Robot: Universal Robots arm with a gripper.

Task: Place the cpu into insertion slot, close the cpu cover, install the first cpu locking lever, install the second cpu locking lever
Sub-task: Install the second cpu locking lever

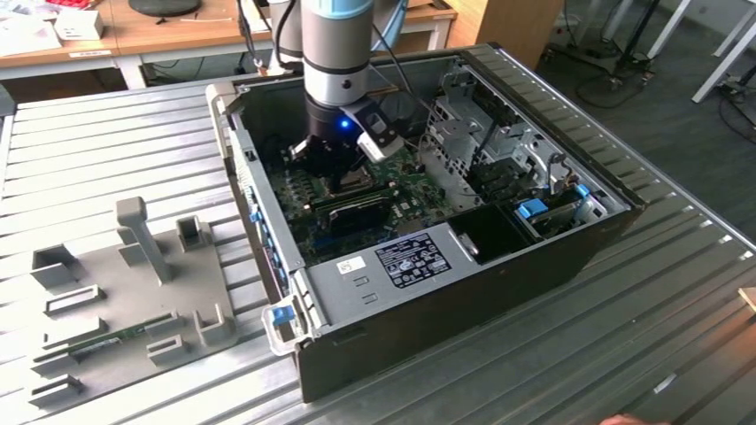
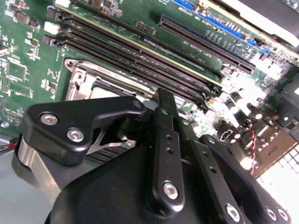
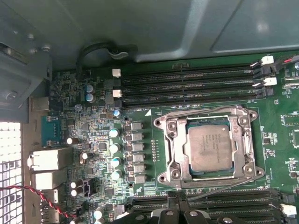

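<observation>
Dull silver-grey metal tops the cpu (image 3: 210,148), which already lies flat in the insertion slot (image 3: 174,140) on the green motherboard (image 3: 98,140), square with the socket and not tilted. The cpu cover (image 3: 243,122) appears to lie down around it, its window framing the chip, though I cannot say for sure that it is fully seated. A thin wire locking lever (image 3: 212,192) runs slanting along the socket's edge nearest the gripper, and it looks unlatched. Long black memory slots (image 3: 187,84) run along the far side of the socket, and more lie on the near side.

The gripper (image 2: 159,100) hangs just above the board beside the socket, inside the open computer case (image 1: 590,257) that stands on the ribbed metal surface (image 1: 106,150). In the second wrist view the fingers (image 2: 161,112) look drawn together into a narrow tip, with nothing between them.

To my eye the chip is light, stiff and fragile; it would want handling by its edges only, never pressed on its underside. The cover is thin sheet metal, stiff but easily bent, best pushed near its free edge opposite the hinge. The lever is springy wire, likely slippery under hard fingers, and would take force best at its bent end, well clear of the small capacitors (image 3: 114,148) beside the socket.
</observation>
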